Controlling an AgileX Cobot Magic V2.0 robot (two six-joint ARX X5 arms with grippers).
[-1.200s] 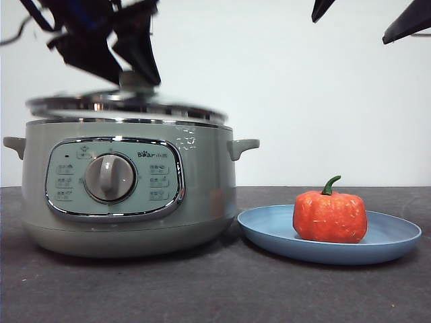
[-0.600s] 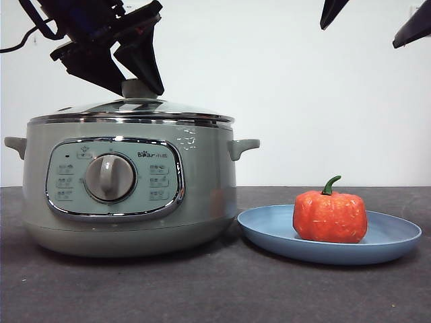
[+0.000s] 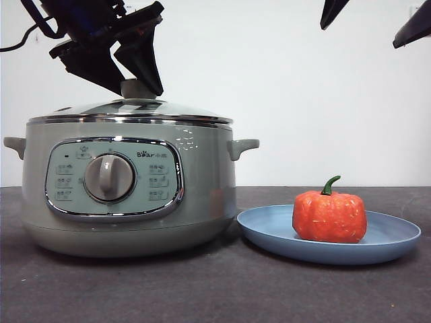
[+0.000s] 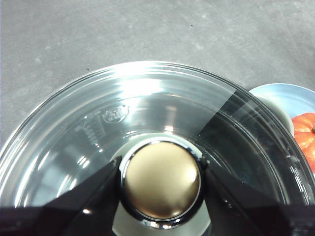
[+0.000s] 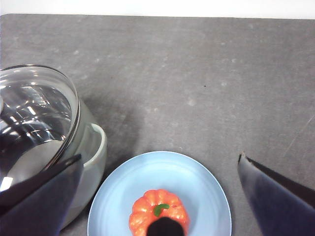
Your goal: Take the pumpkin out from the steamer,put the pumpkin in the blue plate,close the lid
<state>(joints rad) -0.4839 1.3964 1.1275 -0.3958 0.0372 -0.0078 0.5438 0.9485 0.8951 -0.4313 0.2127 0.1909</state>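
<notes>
The glass lid [image 3: 135, 109] sits level on the sage-green steamer [image 3: 202, 182]. My left gripper [image 3: 138, 86] is above the steamer, shut on the lid's knob [image 4: 161, 179], one jaw on each side. The orange pumpkin [image 3: 329, 217] stands upright in the blue plate [image 3: 397, 235], to the right of the steamer. My right gripper [image 3: 360, 33] is open and empty high above the plate; in its wrist view the pumpkin [image 5: 157, 216] and plate [image 5: 197, 187] lie below it, between the jaws.
The steamer's right handle [image 3: 244, 146] reaches toward the plate, whose rim lies close to the pot's base. Dark grey tabletop [image 3: 215, 289] lies in front and to the right of the plate [image 5: 221, 73].
One second ago the lid hung tilted just above the steamer's rim. It came down and now rests on the rim. The left gripper has stayed on the knob; the right arm barely moved.
</notes>
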